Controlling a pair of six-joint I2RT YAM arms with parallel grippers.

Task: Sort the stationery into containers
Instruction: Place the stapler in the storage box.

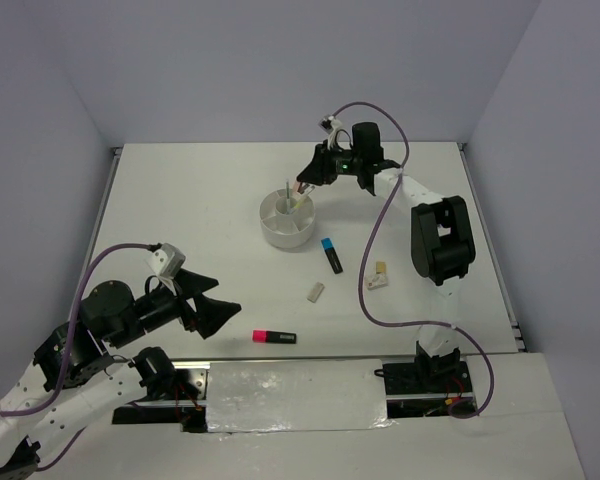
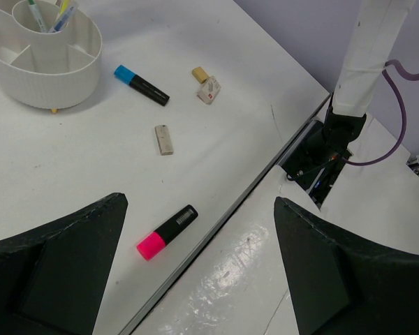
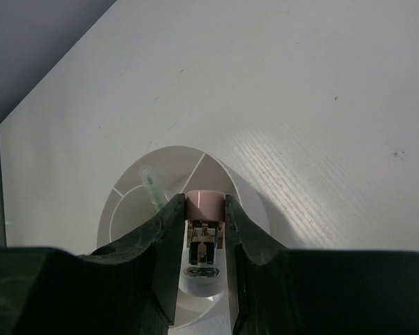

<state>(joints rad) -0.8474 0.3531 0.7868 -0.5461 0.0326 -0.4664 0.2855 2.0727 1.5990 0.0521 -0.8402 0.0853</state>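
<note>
Currently working across a white table (image 1: 180,200), reaching toward its far middle for the round white cup (image 1: 280,238), seemingly set there to suit both arms. Hovering the right gripper (image 3: 202,209) directly above that cup, pinching a pink-topped pen (image 3: 204,201) upright between narrowly parted fingers. Probably lining it up end-down for dropping into a compartment beside the green pen (image 3: 151,188) leaning there.

Holding the left gripper (image 1: 223,303) high near the front edge, spread as wide as possible and grasping nothing. Likely waiting just behind the pink highlighter (image 2: 167,232) as the nearest loose piece.

Leaving the blue highlighter (image 2: 141,84) flat just beside the cup, the grey eraser (image 2: 165,138) between the two highlighters, and the tan piece (image 2: 200,75) and white piece (image 2: 209,91) close together farther right, touching or nearly so.

Getting the grip itself most clearly from the right wrist view. Getting the cup's inner dividers, a yellowish pen (image 2: 64,12) standing inside, and the small pieces' shapes from the left wrist view. Reading the overall spacing, and both arms at once, only from the overhead view.
</note>
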